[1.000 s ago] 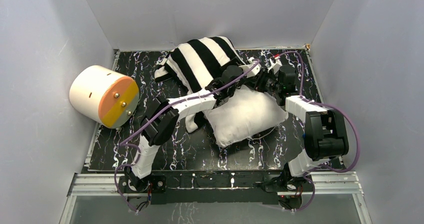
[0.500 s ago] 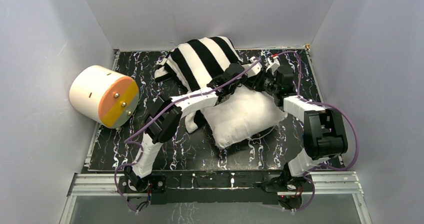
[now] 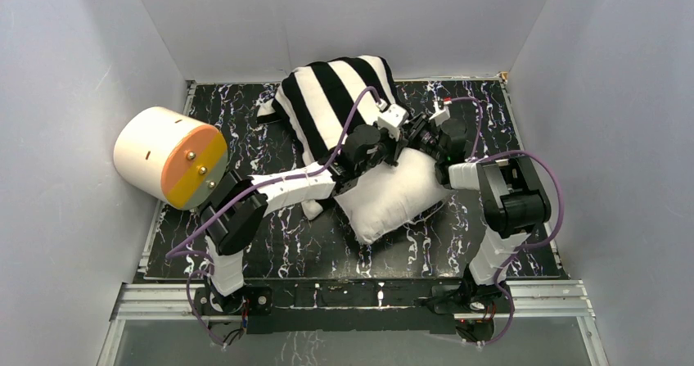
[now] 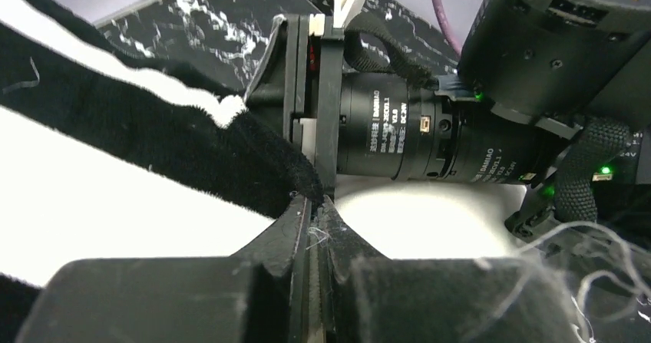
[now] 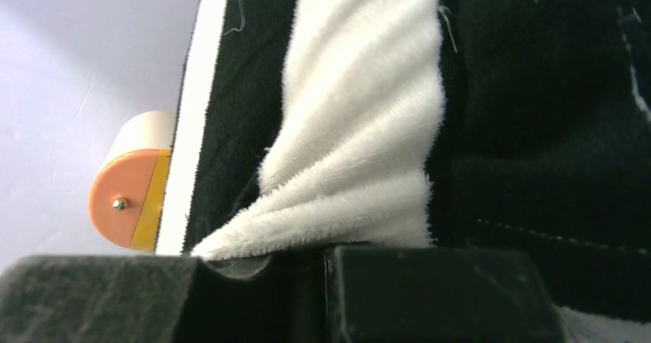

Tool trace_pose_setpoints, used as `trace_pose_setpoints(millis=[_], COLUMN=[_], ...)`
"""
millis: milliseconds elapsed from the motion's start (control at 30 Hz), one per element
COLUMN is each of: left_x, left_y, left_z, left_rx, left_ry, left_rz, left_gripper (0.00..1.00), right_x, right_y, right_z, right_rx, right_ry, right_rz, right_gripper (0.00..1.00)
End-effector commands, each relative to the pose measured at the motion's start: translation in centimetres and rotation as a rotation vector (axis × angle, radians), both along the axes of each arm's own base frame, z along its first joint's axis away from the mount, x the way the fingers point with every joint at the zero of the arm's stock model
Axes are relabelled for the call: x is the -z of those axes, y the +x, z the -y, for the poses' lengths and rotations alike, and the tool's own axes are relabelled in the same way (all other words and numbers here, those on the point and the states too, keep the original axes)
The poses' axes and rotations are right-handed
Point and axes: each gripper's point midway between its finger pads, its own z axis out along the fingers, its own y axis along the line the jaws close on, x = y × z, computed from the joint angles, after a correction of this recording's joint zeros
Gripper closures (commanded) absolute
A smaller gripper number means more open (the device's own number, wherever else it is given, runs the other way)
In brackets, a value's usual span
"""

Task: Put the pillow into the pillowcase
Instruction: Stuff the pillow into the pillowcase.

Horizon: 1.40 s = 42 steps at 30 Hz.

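Observation:
The striped pillowcase (image 3: 331, 96) lies bunched at the back of the table, its near edge over the top of the white pillow (image 3: 389, 198). Both grippers meet at that edge. My left gripper (image 3: 391, 130) is shut, its tips (image 4: 315, 203) pinching the black hem of the pillowcase (image 4: 115, 189), with the pillow (image 4: 430, 220) just beyond. My right gripper (image 3: 421, 128) faces it; its jaws (image 5: 307, 255) are closed on a bunched white fold of the pillowcase (image 5: 361, 143). Most of the pillow's far end is hidden under arms and fabric.
A cream cylinder with an orange face (image 3: 170, 156) leans against the left wall; it also shows as the cylinder (image 5: 130, 197) in the right wrist view. The marbled black tabletop (image 3: 270, 243) is boxed in by grey walls on three sides.
The left gripper has shut on the pillowcase edge and the right jaws have narrowed on it. Both arms have drawn in, and the pillowcase and pillow shifted slightly.

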Motion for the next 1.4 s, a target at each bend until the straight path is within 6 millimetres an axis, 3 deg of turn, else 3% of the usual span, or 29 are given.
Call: trace_pose_setpoints(millis=[0,67,133,167,200,233,400,633,767,900,1033,1167,1367], left_x=[-3.9,-2.7,-2.9,-2.7,-4.9,-5.5,-5.9,-3.0,-1.9,-0.2,0.9,0.8,2.5], left_y=[-6.4,-5.4,-4.3,-3.8,-1.8,-1.3,0.2,1.1,2.0,3.4,4.4,4.0,3.5], left_z=[2.2,1.2,0.1,-0.8,-4.2,-5.2,-10.7,-16.3,-17.7,-18.3,-18.5,-17.5,-17.1], left_rx=[0.22,0.196,0.145,0.11,-0.028,-0.058,-0.179,-0.239,-0.257,-0.27,-0.268,-0.201,-0.134], left_ry=[-0.18,-0.144,-0.111,-0.071,0.023,0.04,0.148,0.278,0.308,0.353,0.367,0.356,0.393], left_rz=[-0.086,-0.117,-0.097,-0.096,-0.034,-0.023,-0.028,-0.036,-0.027,-0.031,-0.034,-0.018,-0.001], left_gripper=[1.0,1.0,1.0,0.95,0.7,0.66,0.5,0.43,0.41,0.4,0.42,0.5,0.43], right_x=[1.0,2.1,2.2,2.4,2.2,2.1,-0.4,-4.9,-7.6,-8.1,-7.3,-5.7,-3.2], right_y=[1.4,1.3,1.0,0.7,-1.0,-1.5,-4.0,-7.0,-8.5,-9.3,-9.7,-9.3,-8.8], right_z=[0.2,0.2,0.5,0.8,2.6,3.0,4.3,4.8,3.6,2.1,0.1,-1.8,-3.4], right_rx=[0.096,0.079,0.065,0.057,0.035,0.02,-0.041,-0.121,-0.152,-0.163,-0.181,-0.197,-0.226], right_ry=[0.0,-0.06,-0.123,-0.159,-0.32,-0.372,-0.524,-0.597,-0.566,-0.592,-0.606,-0.607,-0.59], right_rz=[0.061,0.044,0.042,0.032,0.0,-0.015,-0.01,0.028,0.103,0.12,0.125,0.122,0.101], right_gripper=[0.82,0.81,0.77,0.74,0.56,0.51,0.38,0.31,0.3,0.3,0.31,0.35,0.37])
